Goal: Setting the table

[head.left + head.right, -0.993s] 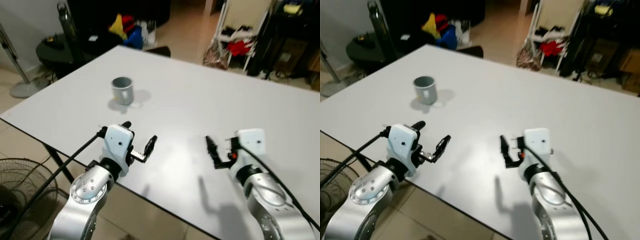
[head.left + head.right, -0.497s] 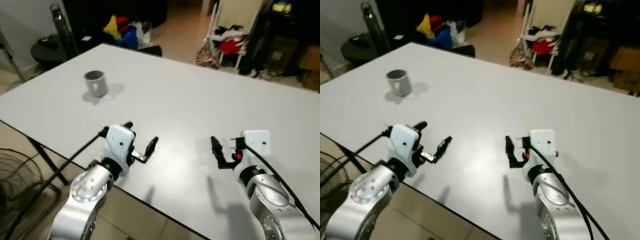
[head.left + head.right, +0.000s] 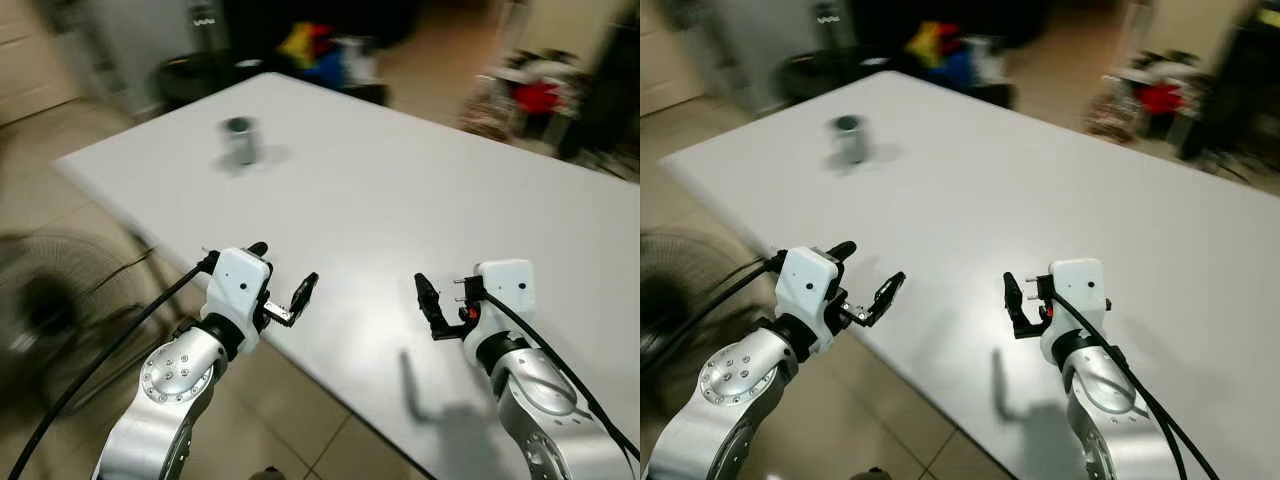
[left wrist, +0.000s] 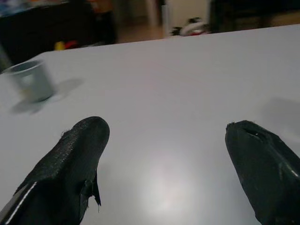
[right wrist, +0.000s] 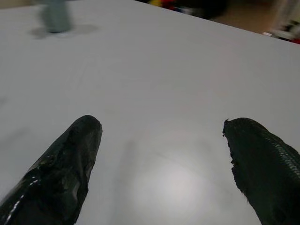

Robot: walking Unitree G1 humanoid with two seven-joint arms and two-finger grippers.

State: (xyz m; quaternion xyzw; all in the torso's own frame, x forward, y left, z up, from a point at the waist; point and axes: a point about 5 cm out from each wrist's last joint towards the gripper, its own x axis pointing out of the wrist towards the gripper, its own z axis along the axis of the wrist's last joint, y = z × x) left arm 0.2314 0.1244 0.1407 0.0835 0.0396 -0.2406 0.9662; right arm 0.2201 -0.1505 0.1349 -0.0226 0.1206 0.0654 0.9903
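Note:
A small grey mug (image 3: 238,139) stands upright on the white table (image 3: 400,200), near its far left corner, blurred in the eye views. It is also visible in the left wrist view as the mug (image 4: 33,80). My left gripper (image 3: 282,268) hovers open over the table's near edge, well short of the mug, with nothing between its fingers. Also open and holding nothing, my right gripper (image 3: 432,310) hangs just above the tabletop to the right. The wrist views show the left gripper (image 4: 166,126) and the right gripper (image 5: 161,124) with fingers wide apart over bare table.
A floor fan (image 3: 45,305) stands blurred to the left of the table's near edge. Behind the table are a dark round stand (image 3: 205,75), coloured items (image 3: 320,50) and a rack with red clothes (image 3: 540,95). Tiled floor lies below the near edge.
The whole view has swung and blurred, so the camera moved; the mug now sits higher and farther off in the picture. Both grippers keep the same open pose.

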